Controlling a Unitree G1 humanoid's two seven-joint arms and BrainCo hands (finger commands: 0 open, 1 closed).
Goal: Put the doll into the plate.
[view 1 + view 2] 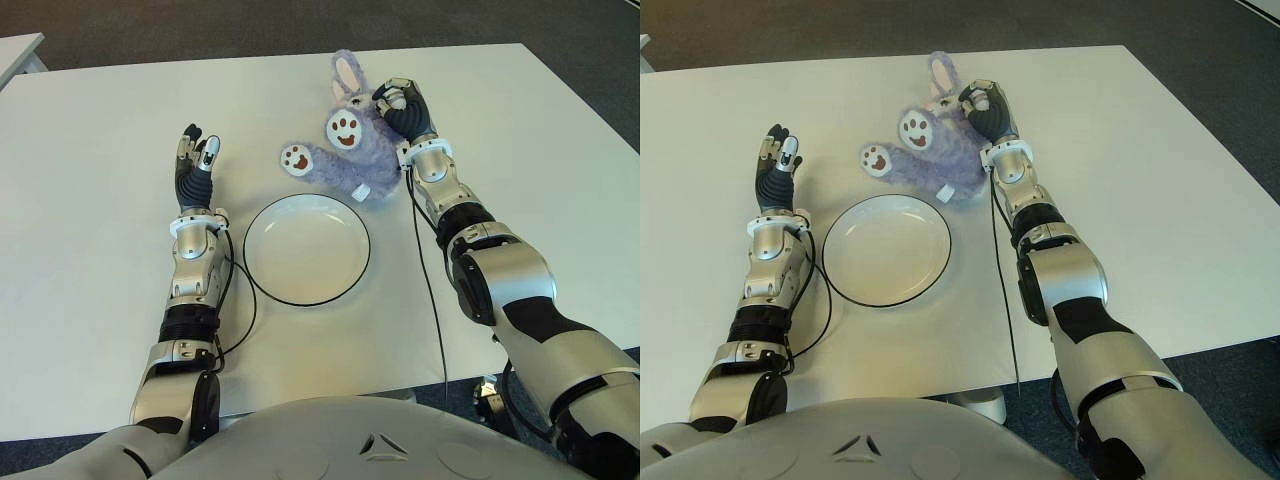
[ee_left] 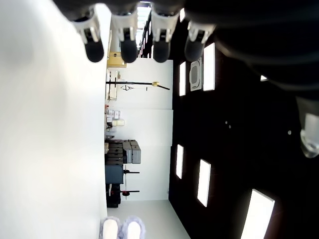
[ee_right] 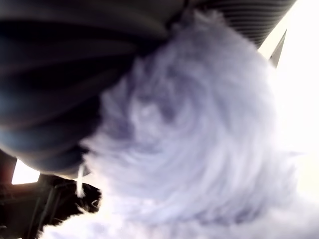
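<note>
A fluffy lavender bunny doll (image 1: 345, 150) with white paw soles lies on the white table just behind the plate, its feet pointing to the left. My right hand (image 1: 403, 108) is at the doll's right side, fingers curled into its fur; the right wrist view is filled with purple fur (image 3: 189, 139) pressed against the palm. The white plate (image 1: 352, 262) with a dark rim sits in front of the doll and holds nothing. My left hand (image 1: 196, 158) shows left of the plate, fingers straight and holding nothing.
The white table (image 1: 110, 120) stretches wide on both sides. Dark carpet floor (image 1: 200, 25) lies beyond the far edge. A black cable (image 1: 428, 290) runs along my right forearm across the table. Another white table's corner (image 1: 18, 50) shows at the far left.
</note>
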